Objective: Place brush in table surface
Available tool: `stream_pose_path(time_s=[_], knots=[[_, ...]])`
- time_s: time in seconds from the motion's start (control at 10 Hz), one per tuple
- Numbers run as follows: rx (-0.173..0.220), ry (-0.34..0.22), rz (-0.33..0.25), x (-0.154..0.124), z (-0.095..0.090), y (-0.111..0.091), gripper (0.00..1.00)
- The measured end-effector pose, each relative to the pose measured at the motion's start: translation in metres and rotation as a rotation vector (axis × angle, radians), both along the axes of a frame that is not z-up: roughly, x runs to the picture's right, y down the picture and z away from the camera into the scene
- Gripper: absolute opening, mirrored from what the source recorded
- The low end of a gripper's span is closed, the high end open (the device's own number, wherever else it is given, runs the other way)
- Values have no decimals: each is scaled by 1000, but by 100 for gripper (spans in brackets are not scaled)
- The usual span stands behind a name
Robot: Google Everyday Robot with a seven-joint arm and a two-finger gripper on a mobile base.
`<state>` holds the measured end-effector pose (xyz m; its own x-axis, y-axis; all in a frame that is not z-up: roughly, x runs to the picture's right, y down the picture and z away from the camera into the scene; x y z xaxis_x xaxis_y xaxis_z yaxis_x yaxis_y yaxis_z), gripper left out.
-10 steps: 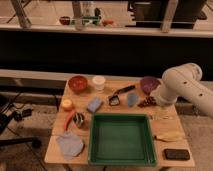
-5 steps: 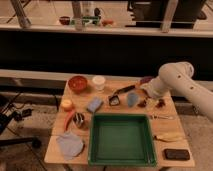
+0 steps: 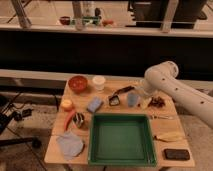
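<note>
The brush [image 3: 120, 95] lies on the table surface [image 3: 107, 112] at the back middle. Its slim black handle points back right and its dark head with pale bristles points front left. It rests between a white cup [image 3: 99, 82] and a small blue-grey object [image 3: 132, 99]. My white arm [image 3: 167, 82] reaches in from the right. My gripper [image 3: 144, 96] hangs high over the table just right of the blue-grey object, a short way right of the brush handle. It holds nothing that I can see.
A green tray [image 3: 121, 140] fills the front middle. A red bowl [image 3: 78, 83], yellow fruit [image 3: 66, 104], blue sponge [image 3: 94, 104], red chili [image 3: 70, 119] and grey cloth [image 3: 70, 144] are on the left. A yellow-handled tool [image 3: 170, 136] and black slab [image 3: 176, 154] are at the front right.
My arm has swung left and toward the back of the table, bringing the gripper closer to the brush. It now covers the purple bowl at the back right. The brush has not moved.
</note>
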<state>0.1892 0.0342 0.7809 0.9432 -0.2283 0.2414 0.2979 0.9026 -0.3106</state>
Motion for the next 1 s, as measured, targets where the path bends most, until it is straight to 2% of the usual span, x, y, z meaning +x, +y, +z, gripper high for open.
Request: stream_pose_path(time_s=[0.3,0.5,0.8,1.0], knots=[[4,-11,0,-3,1,-1,80],[26,-44,-6,-15,5,-7,80],[71,-106,-32,-57,23,-25,80],[110,-126,-49,-63,39,-37,80]])
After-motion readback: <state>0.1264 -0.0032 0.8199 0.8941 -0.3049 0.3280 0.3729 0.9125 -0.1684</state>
